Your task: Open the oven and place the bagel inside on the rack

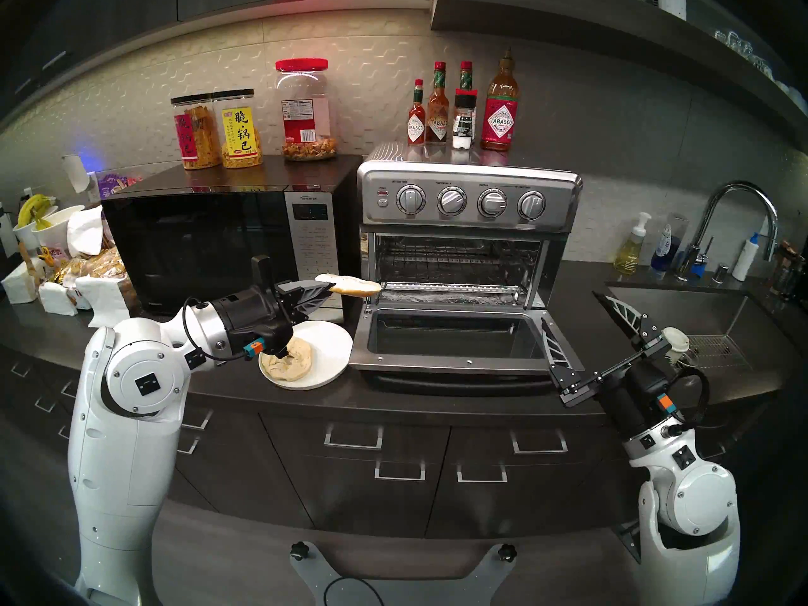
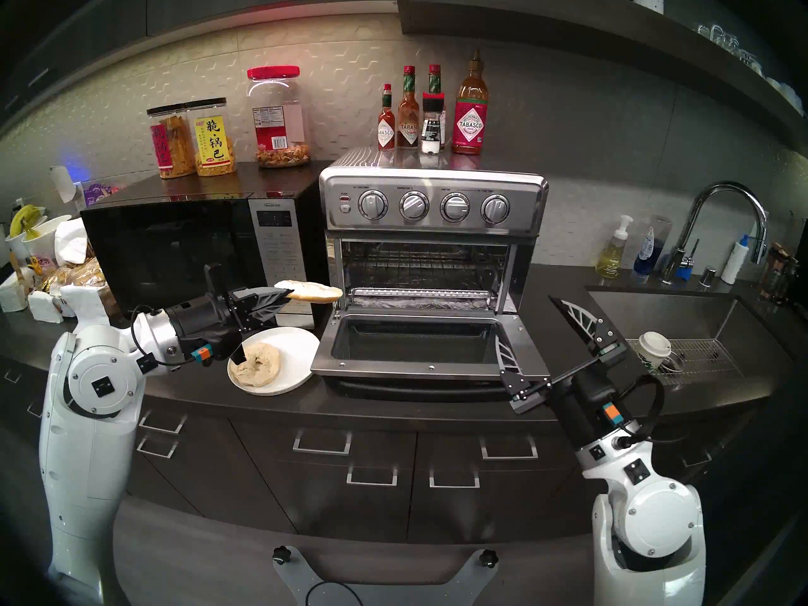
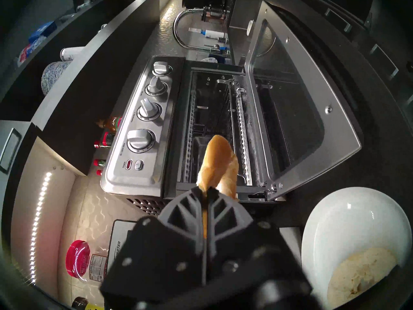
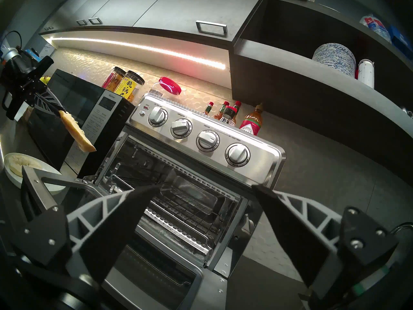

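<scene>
The stainless oven [image 1: 468, 198] stands with its glass door [image 1: 446, 342] dropped flat. Inside, the dark wire rack [image 4: 190, 204] spans the cavity above a foil-lined tray [image 1: 450, 291]. My left gripper [image 1: 327, 291] is shut on the edge of one bagel half [image 1: 350, 284], holding it level just left of the oven's opening, at about tray height. The other bagel half [image 1: 286, 358] lies cut face up on the white plate [image 1: 332, 342] under my left wrist. My right gripper [image 1: 572, 312] hangs open and empty beside the door's right edge.
A black microwave [image 1: 196, 242] stands just left of the oven, behind my left arm. Sauce bottles [image 1: 498, 106] stand on the oven's top. The sink [image 1: 699, 321], a faucet [image 1: 739, 216] and a paper cup [image 2: 653, 345] are to the right.
</scene>
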`<state>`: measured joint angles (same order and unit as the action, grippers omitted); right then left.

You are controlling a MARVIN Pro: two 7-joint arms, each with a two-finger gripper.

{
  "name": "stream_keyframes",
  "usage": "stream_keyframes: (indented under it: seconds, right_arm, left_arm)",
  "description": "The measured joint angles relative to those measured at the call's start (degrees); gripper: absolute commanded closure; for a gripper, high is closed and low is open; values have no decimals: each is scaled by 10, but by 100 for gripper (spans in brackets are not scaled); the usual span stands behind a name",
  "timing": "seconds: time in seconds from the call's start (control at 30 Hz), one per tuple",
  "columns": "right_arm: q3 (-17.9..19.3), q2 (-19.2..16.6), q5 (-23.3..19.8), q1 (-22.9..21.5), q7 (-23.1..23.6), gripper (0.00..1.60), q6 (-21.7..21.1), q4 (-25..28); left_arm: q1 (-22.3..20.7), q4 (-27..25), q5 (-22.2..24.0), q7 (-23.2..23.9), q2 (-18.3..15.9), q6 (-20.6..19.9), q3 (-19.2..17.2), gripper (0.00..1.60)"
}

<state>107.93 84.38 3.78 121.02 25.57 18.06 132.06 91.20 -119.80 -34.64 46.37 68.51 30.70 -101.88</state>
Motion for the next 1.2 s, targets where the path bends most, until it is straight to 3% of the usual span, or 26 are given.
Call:
stream_keyframes:
  seconds: [0.23,0.7,1.2]
  right_arm:
    - [0,0,0,0,0,0,0,0]
    - [0,0,0,0,0,0,0,0]
    - [0,0,0,0,0,0,0,0]
  left_arm:
    - [-12,1,-12,-1,7,-10,22,160]
    - [-68,43,-71,-1,33,-46,106,160]
    - [-123,81,-102,-4,55,-69,147,160]
